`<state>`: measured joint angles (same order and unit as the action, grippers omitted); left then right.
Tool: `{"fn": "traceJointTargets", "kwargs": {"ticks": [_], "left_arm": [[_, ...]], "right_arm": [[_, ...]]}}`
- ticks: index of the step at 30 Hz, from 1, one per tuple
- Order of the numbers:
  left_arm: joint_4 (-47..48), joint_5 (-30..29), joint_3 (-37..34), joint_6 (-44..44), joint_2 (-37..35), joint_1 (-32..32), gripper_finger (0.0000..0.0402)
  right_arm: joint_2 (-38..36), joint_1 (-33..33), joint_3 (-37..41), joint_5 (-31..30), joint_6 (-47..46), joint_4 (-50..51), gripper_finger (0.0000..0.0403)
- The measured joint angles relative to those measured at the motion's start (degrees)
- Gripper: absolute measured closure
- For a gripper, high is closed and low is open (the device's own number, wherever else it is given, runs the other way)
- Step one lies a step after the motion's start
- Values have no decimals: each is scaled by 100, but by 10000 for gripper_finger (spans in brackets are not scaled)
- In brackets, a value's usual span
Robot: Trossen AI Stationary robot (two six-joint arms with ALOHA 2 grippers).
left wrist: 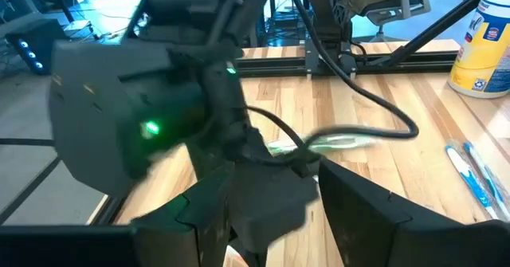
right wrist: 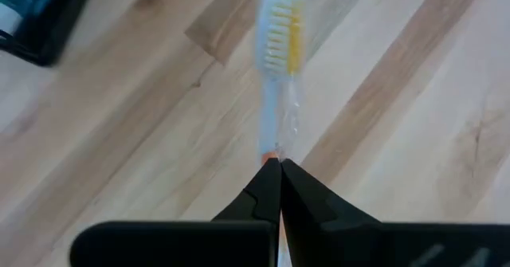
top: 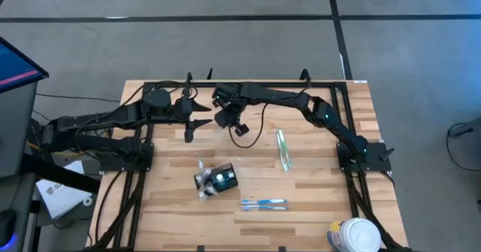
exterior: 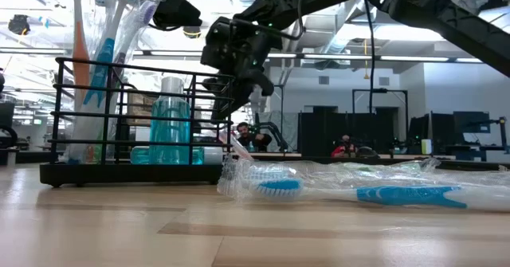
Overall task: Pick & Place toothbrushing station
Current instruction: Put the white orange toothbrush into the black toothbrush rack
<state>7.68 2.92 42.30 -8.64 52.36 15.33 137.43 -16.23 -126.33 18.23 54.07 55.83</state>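
The toothbrushing station, a small black holder with brushes and a teal bottle in it, stands on the table's near middle; it also shows as the station in the low view. Beyond it, over the table's far middle, my right gripper is shut on a wrapped toothbrush with yellow bristles. My left gripper is open just left of the right one. The right arm's wrist fills its view. My right gripper pinches the toothbrush just below its neck, where the handle begins, orange under the clear wrapper, between its two shut fingertips. The fingers slant steeply down and lie along the brush. The brush hangs on beyond them, its bristle head farthest out over the wood.
A wrapped toothbrush lies right of centre. Two blue brushes lie near the front edge. A white tub stands at the near right corner. Black frame rails run along the far edge and both sides.
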Motion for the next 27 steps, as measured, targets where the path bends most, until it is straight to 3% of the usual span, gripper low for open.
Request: {"fn": "traceJointTargets", "kwargs": {"ticks": [12,27], "left_arm": [[-2,-4,0,-2,0,0,224],[-6,-9,0,-4,0,0,224]], "right_arm": [[-233,-351,-107,1031,-180,294,403],[-678,-520,-107,1514,-127,514,403]]}}
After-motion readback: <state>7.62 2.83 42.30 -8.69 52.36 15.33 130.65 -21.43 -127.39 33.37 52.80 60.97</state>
